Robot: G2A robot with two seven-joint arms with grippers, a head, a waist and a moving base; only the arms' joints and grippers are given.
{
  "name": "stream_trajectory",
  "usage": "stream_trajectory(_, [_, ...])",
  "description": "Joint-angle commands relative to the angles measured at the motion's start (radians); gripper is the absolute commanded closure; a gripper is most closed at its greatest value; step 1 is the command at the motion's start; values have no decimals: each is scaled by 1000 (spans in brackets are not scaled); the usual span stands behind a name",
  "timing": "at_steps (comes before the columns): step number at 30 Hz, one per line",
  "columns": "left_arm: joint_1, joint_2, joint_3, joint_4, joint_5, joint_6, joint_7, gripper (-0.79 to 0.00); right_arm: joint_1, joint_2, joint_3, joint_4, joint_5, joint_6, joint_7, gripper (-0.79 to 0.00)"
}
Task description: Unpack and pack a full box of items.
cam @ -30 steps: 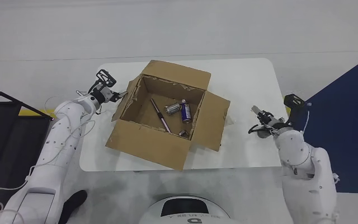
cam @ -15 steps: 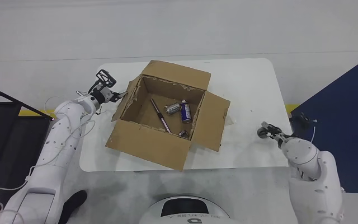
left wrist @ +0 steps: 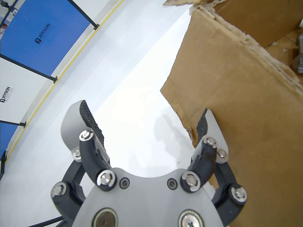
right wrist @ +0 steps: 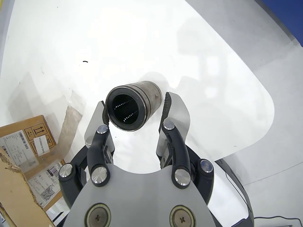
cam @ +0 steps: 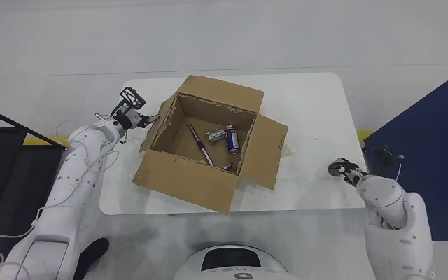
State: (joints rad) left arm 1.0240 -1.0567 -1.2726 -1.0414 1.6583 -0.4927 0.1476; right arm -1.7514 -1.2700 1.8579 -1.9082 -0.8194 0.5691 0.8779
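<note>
Right wrist view: the right claw [right wrist: 135,98] is closing around the grey metal cylinder with black rims [right wrist: 132,107], its long axis running out along the fingers, over the white counter [right wrist: 118,36] near its edge, apart from the brown cardboard box [cam: 199,183]. The left claw [left wrist: 144,106] hangs spread beside that box.

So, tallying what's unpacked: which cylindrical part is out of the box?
The metal sleeve between the right pincer's fingers; the silver cylinder and blue cylinder lie inside the box.
</note>
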Motion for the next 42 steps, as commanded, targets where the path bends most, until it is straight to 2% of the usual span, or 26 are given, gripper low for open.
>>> stream_trajectory(1, [0,0,0,0,0,0,0,-785,2,1,-2,0,-5,2,1,-385])
stream_trajectory(7, [0,0,0,0,0,0,0,-785,-16,2,24,-31,32,-11,-8,-397])
stream_trajectory(8, [0,0,0,0,0,0,0,-785,-15,2,25,-25,30,-7,-7,-440])
stream_trajectory(13, [0,0,0,0,0,0,0,-785,36,8,-6,25,-9,0,24,-557])
stream_trajectory(18, [0,0,0,0,0,0,0,-785,84,15,-45,58,-57,-13,64,-631])
stream_trajectory(20, [0,0,0,0,0,0,0,-785,97,17,-56,63,-76,-7,74,-650])
stream_trajectory(25, [0,0,0,0,0,0,0,-785,118,20,-72,80,-113,12,98,-619])
stream_trajectory(30, [0,0,0,0,0,0,0,-785,138,24,-88,104,-150,32,125,-529])
stream_trajectory(32, [0,0,0,0,0,0,0,-785,142,25,-98,109,-164,34,133,-385])
stream_trajectory(35, [0,0,0,0,0,0,0,-785,145,25,-113,103,-183,36,141,-274])
stream_trajectory(37, [0,0,0,0,0,0,0,-785,144,26,-121,93,-192,39,142,-117])
stream_trajectory(38, [0,0,0,0,0,0,0,-785,144,26,-127,92,-203,41,143,0])
stream_trajectory(42, [0,0,0,0,0,0,0,-785,159,26,-174,88,-261,45,158,0])
